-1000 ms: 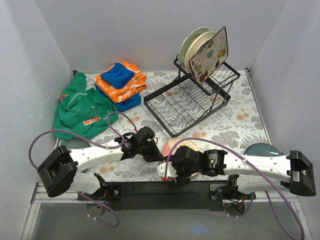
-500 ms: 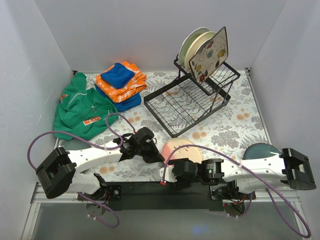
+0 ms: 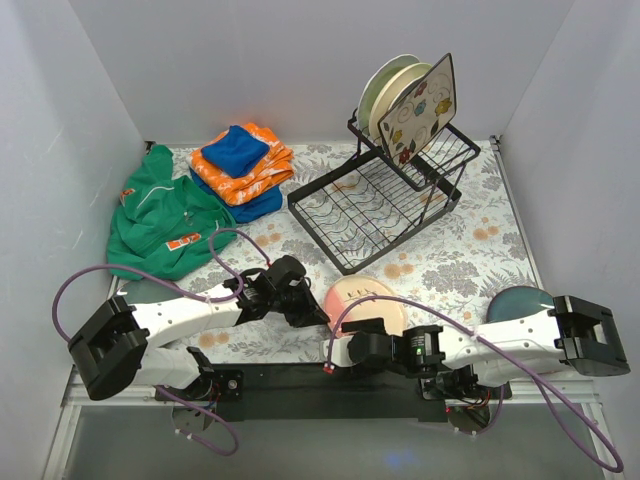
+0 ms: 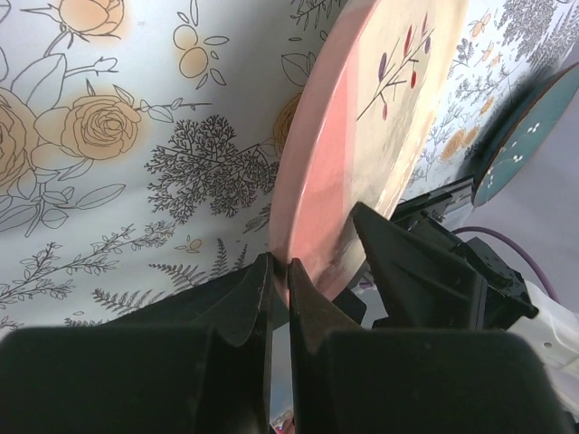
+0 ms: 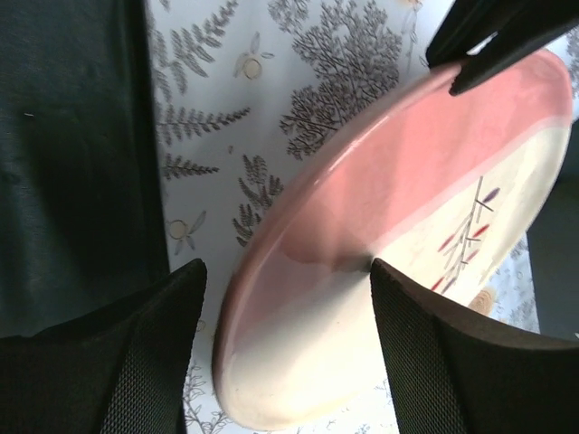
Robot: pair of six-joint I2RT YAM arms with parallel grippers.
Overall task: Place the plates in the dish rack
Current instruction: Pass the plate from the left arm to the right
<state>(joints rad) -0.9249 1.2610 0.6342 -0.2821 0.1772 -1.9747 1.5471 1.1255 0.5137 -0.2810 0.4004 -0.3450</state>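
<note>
The pink-and-cream plate (image 3: pixel 366 298) is near the table's front edge, tilted up off the floral cloth. My left gripper (image 3: pixel 312 311) is shut on its left rim, as the left wrist view (image 4: pixel 279 268) shows with the plate (image 4: pixel 380 108) rising beyond the fingers. My right gripper (image 3: pixel 362 343) is open and straddles the plate's near rim (image 5: pixel 285 303), one finger over the plate's face (image 5: pixel 362 226) and one outside it. The black wire dish rack (image 3: pixel 372 212) stands behind, with round plates (image 3: pixel 383 88) and the square flowered plate (image 3: pixel 426 103) upright in its upper tier. A dark teal plate (image 3: pixel 524 300) lies at the right.
A green garment (image 3: pixel 160 222) lies at the left and folded orange and blue cloths (image 3: pixel 241 165) at the back left. The teal plate also shows in the left wrist view (image 4: pixel 534 136). White walls close in three sides.
My right arm has moved lower, uncovering more of the pink-and-cream plate. My left gripper has stayed shut on the plate's rim.
</note>
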